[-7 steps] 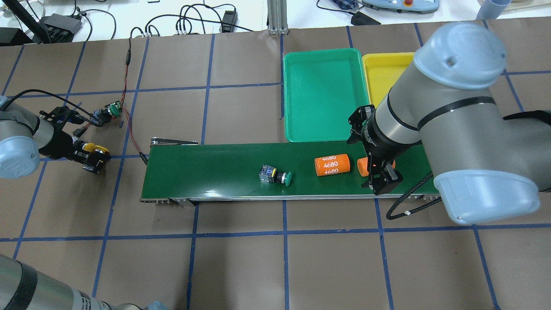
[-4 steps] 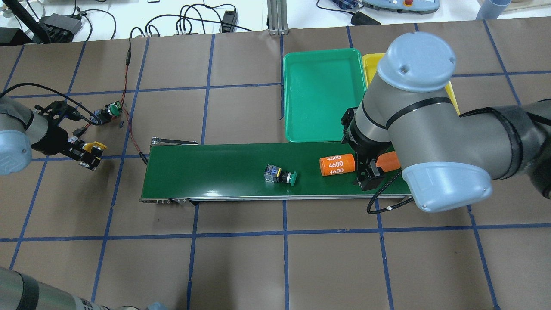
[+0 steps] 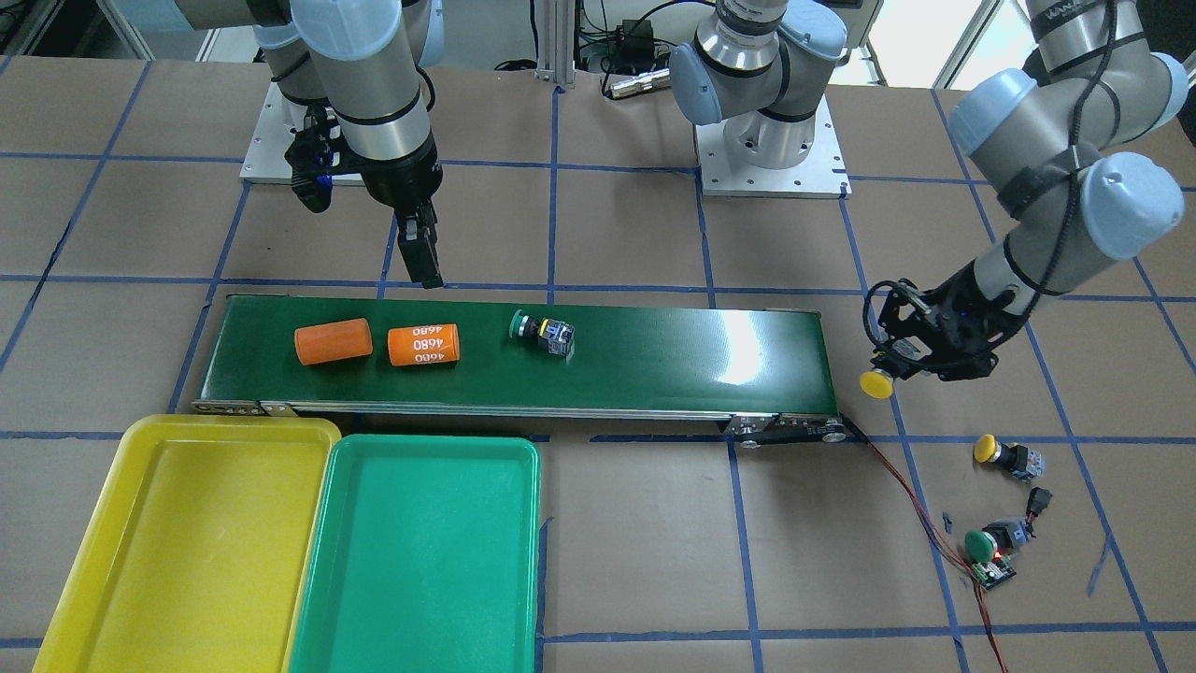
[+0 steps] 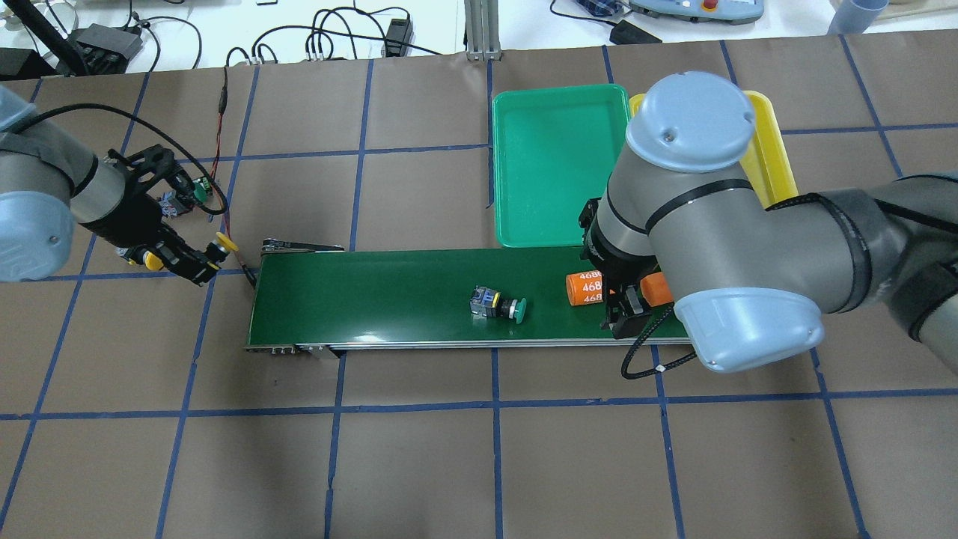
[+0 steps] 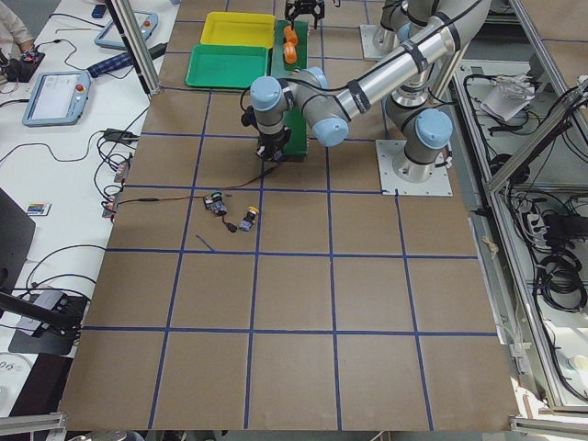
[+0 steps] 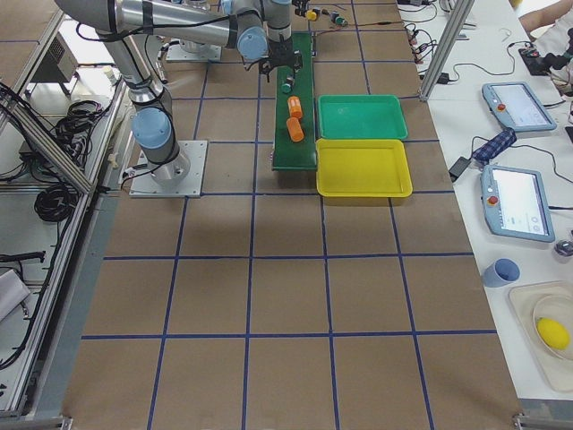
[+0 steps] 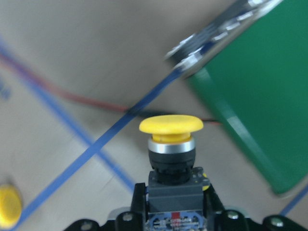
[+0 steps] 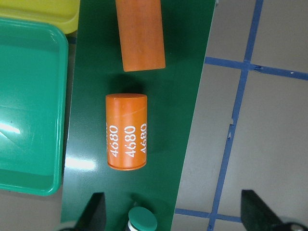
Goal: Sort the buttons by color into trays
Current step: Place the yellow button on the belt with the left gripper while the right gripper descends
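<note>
The yellow tray (image 4: pixel 765 153) is largely hidden overhead by the right arm (image 4: pixel 688 202). A yellow button (image 7: pixel 171 139), clamped in the left gripper (image 4: pixel 206 260), has been carried nearer the conveyor belt (image 4: pixel 374 299), over which the right gripper (image 8: pixel 175 215) is spread open.

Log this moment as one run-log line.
left pincer: shut on yellow button, beside belt end | right pincer: open, above belt near 4680 cylinder | green button: on belt | green tray, yellow tray: empty

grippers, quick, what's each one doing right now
Left gripper: shut on a yellow button.
Right gripper: open, holding nothing.
</note>
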`<state>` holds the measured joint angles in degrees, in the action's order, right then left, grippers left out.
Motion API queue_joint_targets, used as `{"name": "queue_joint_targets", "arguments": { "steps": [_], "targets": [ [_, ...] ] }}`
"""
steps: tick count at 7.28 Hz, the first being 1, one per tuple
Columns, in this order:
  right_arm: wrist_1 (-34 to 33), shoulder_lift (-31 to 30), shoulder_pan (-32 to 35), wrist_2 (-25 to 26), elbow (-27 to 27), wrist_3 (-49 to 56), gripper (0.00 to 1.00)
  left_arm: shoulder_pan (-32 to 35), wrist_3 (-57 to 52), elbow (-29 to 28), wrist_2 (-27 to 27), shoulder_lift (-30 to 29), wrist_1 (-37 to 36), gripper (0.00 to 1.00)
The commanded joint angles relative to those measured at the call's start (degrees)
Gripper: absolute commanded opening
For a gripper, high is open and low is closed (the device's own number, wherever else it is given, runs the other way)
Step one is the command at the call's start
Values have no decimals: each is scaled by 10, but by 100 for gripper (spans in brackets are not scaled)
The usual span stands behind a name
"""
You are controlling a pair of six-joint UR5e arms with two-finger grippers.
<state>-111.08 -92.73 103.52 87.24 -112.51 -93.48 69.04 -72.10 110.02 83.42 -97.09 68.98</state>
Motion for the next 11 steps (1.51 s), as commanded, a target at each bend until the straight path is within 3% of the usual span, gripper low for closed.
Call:
{"name": "queue_joint_targets", "arguments": {
  "steps": [1, 4, 5, 6, 8, 11],
  "targets": [
    [-38, 40, 38, -1, 1, -40, 100, 99, -99, 5, -5, 19, 6, 5],
    [-53, 70, 46, -1, 4, -49, 100, 238, -120, 6, 3, 18, -2, 6],
    [-90, 83, 46, -3, 4, -57, 100, 242, -118, 8, 3, 16, 0, 48],
    [-117, 104, 47, -4, 5, -85, 100, 240, -102, 19, 3, 17, -2, 99],
    [-135, 136, 55, -6, 5, -100, 100, 201, -71, 27, 3, 24, -4, 100],
    [-179, 174, 67, -5, 6, -123, 100, 44, -64, 17, -3, 12, -16, 100]
  ]
}}
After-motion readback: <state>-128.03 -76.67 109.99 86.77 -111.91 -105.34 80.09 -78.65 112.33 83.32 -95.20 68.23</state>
